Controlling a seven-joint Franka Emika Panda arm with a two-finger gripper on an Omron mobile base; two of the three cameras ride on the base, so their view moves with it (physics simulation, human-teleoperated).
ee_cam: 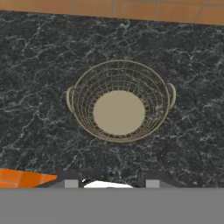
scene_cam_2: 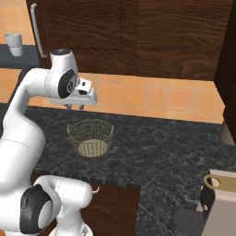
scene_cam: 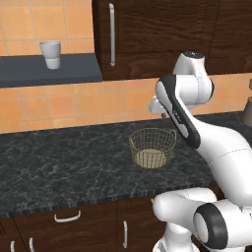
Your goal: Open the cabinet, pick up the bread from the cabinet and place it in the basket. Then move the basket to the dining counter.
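At centre frame on the black speckled tabletop (scene_cam: 59,162), empty wire basket (scene_cam: 152,147), claw (scene_cam_2: 75,107) just above it, jaws part-open, holding nothing, cabinet (scene_cam: 147,34) shut upper frame.

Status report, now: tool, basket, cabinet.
Tool above the basket, holding nothing. Basket empty on the black counter. Cabinet door shut, handle untouched. Nothing in the way.

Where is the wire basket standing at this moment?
The basket stands empty on the black speckled counter, in front of the orange tiled wall and below the end effector.
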